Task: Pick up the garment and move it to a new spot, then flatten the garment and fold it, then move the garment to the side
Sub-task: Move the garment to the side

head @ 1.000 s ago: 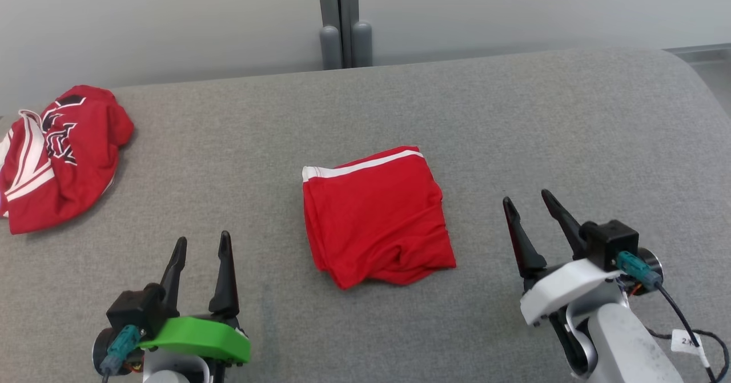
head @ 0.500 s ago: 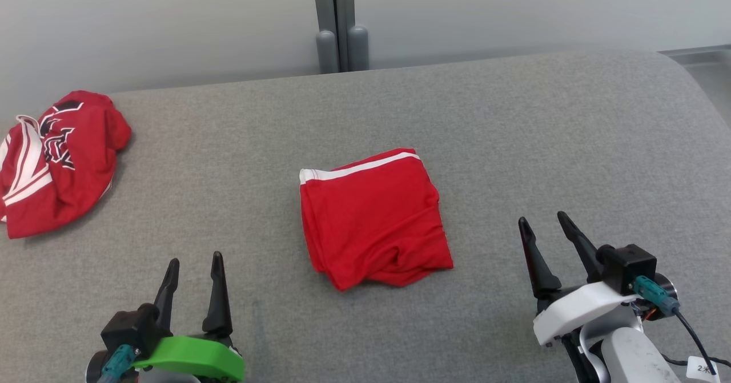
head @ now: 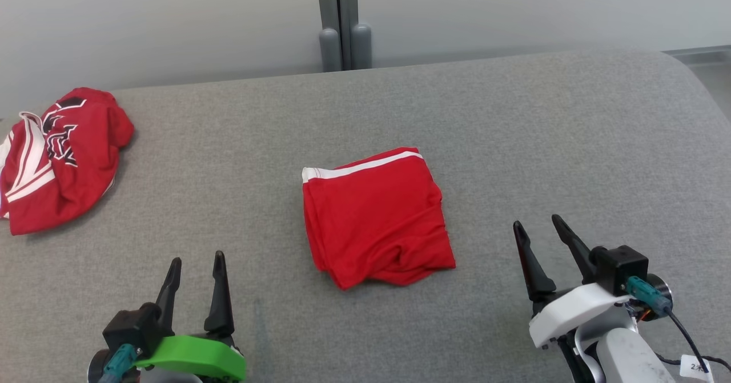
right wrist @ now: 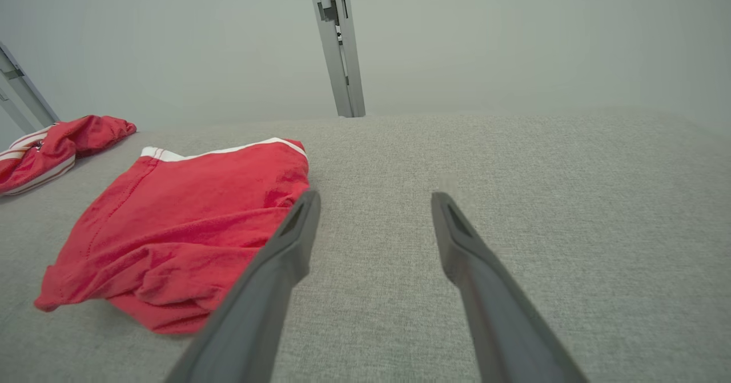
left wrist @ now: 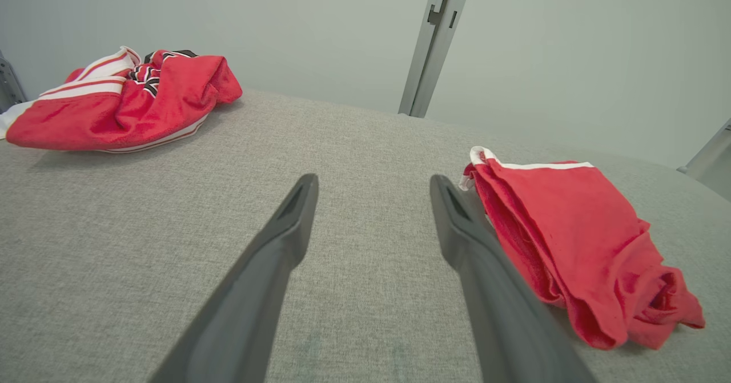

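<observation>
Right fingers (head: 528,257) back, jersey (head: 57,160) far left

Open surface (head: 542,143) flanks garment (head: 377,217) (jersey (head: 57,160) left).

The red garment (head: 377,217) lies folded, roughly square, on the grey fabric surface (head: 542,137). A white stripe edges its far side; the near edge bunches.

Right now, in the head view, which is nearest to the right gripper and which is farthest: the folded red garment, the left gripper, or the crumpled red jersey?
1. The folded red garment, in the middle, just left of the right gripper.
2. The left gripper, at the lower left, beyond the garment.
3. The crumpled red jersey, at the far left.
</observation>
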